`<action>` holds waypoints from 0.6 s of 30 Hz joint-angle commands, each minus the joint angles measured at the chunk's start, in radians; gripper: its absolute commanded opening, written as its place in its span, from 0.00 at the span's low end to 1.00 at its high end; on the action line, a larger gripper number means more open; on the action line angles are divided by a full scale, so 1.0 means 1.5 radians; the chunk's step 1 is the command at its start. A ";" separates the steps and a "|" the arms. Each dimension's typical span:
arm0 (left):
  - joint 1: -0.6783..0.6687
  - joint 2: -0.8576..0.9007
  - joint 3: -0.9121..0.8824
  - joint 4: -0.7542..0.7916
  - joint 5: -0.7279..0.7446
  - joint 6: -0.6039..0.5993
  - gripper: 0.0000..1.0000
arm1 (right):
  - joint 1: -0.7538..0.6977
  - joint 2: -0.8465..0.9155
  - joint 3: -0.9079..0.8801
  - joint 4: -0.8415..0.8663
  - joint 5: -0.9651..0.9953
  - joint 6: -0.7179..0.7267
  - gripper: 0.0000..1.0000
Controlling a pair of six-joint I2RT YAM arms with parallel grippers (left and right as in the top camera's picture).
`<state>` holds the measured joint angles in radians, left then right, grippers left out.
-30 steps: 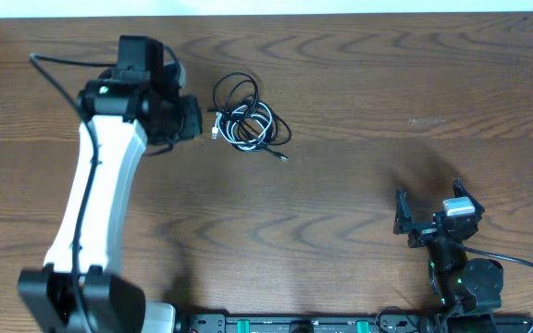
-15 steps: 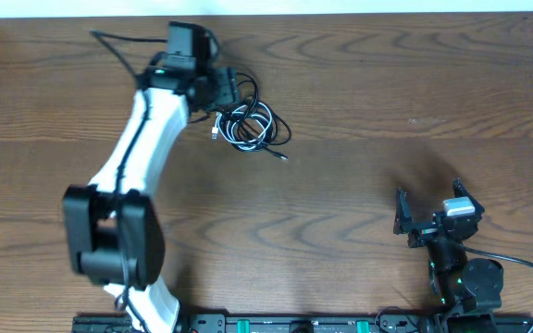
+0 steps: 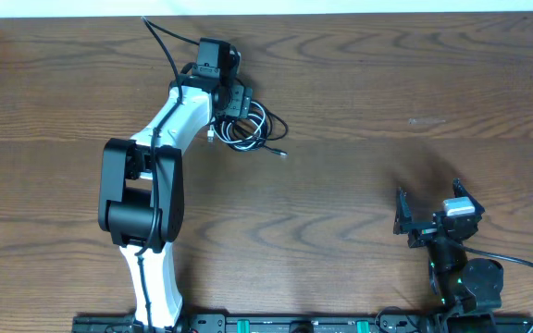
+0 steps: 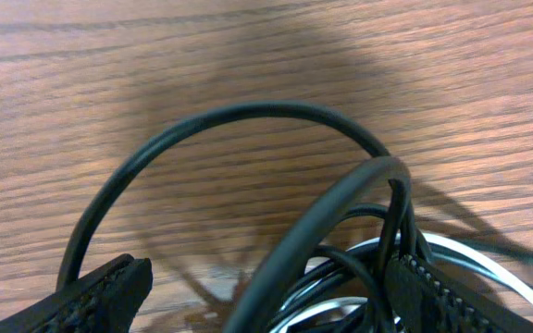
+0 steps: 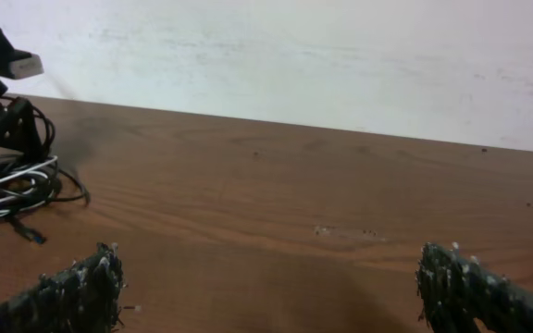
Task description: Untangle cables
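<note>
Overhead: the left gripper sits on the upper-left edge of the cable bundle, far-centre on the wooden table. Its jaw spread is unreadable from here. The black cord lies in overlapping loops with the white cord wound through them. A small plug end trails out at the lower right. The right gripper is at the front-right, well apart from the cables, jaws wide and holding nothing.

Left wrist: the fingers are spread wide. Black loops arch between them, and one strand runs against the right-hand pad. White strands lie low beside that pad. Nothing is pinched.

Right wrist: the fingertips stand wide apart with bare table between them. The bundle lies at the far left.
</note>
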<state>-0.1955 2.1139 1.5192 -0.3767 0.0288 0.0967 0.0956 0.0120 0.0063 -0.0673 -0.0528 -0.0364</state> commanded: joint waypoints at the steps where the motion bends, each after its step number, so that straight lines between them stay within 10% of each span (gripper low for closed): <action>1: 0.006 -0.008 0.008 0.003 -0.045 0.044 0.86 | -0.003 -0.002 -0.001 -0.003 0.001 0.004 0.99; 18: 0.026 -0.141 -0.008 -0.128 -0.048 -0.003 0.89 | -0.003 -0.002 -0.001 -0.003 0.001 0.004 0.99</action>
<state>-0.1860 1.8378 1.5272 -0.5800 -0.0288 0.0975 0.0956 0.0120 0.0063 -0.0677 -0.0528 -0.0364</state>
